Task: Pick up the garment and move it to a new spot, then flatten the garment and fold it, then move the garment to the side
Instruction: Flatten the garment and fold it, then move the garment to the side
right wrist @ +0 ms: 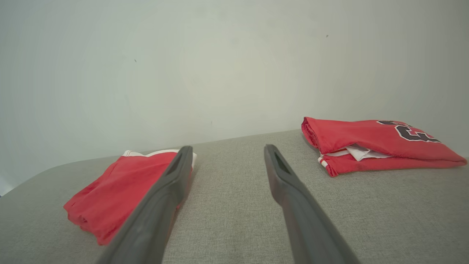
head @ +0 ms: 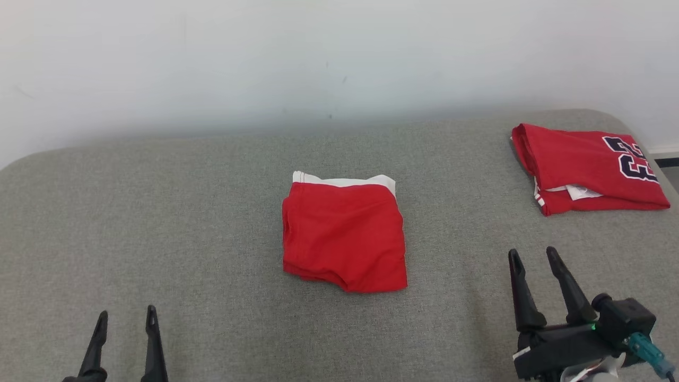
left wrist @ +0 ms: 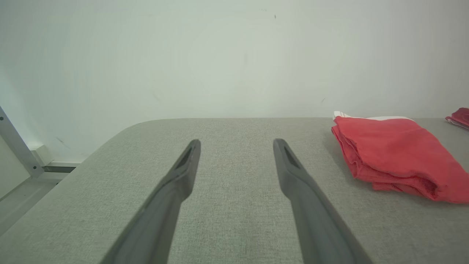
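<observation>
1. The garment (head: 344, 236) lies in the middle of the frame in the head view. It is red and folded into a thick, nearly square packet, with a white band (head: 345, 181) along its far edge. Its near left corner sags a little and shows stacked layers.
2. It rests flat on the grey cloth-covered table (head: 159, 212), and neither gripper touches it. The fold looks done, so the move to the side seems to be what is left.
3. The right gripper (head: 532, 252) is at the lower right, its jaws spread and empty, well apart from the garment. The left gripper (head: 127, 311) is at the lower left, likewise spread and holding nothing.
4. A second red piece, a folded jersey (head: 583, 167), sits at the upper right near the table's edge.
5. What could go wrong:
   - Pinching only the top layer would let the packet fall open on the lift.
   - Dragging it across the rough cloth could rumple the lower layers.
   - Lifting from one side alone would let the loose corner droop.
   - Setting it down too far right could land it on the jersey or off the edge.
6. Writing: the jersey bears dark numerals (head: 631, 158) outlined in white, partly cut off by the fold, seemingly 23. A white tag (head: 583, 192) pokes out, with nothing legible on it.
</observation>
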